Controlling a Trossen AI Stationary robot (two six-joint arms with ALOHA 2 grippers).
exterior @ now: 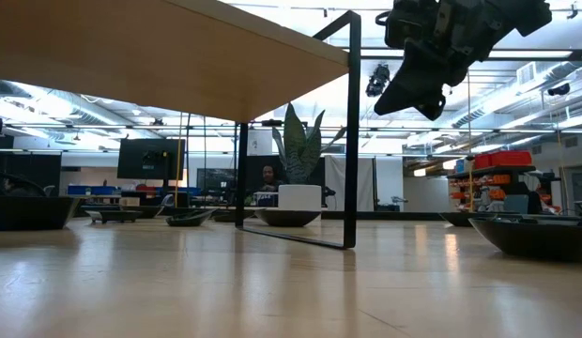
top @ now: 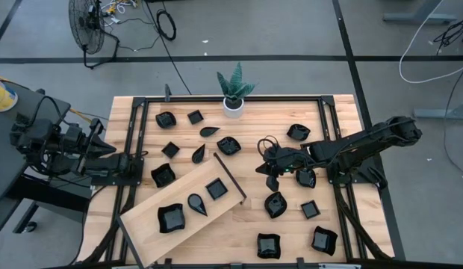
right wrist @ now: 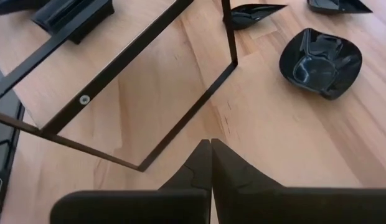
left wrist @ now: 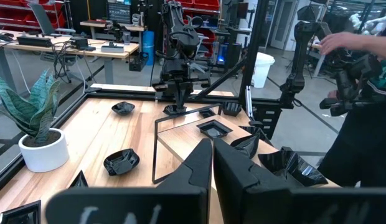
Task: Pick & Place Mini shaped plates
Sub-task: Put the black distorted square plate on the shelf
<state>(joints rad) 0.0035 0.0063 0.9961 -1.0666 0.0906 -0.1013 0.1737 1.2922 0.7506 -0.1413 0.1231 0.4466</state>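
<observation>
From above I see the right gripper (top: 267, 170) reaching in over the middle of the worktop (top: 336, 119), its fingers (right wrist: 202, 163) pressed together and holding nothing, with bare wood below them just off the black frame leg of the raised wooden board (top: 153, 205). The left gripper (top: 110, 149) sits at the worktop's left edge, its fingers (left wrist: 208, 163) also shut and empty. The mini shaped plates (top: 229, 146) are scattered across the worktop: several lie between the board and the potted plant (top: 234, 91), others lie to the right of the board, beside and below the right gripper. 3 plates rest on top of the board: a wavy one (top: 170, 217), a teardrop (top: 197, 203) and a square one (top: 216, 188). In the right wrist view a wavy rounded plate (right wrist: 320, 60) lies on the wood near the frame leg. A person (left wrist: 361, 93) stands beyond the worktop in the left wrist view.
</observation>
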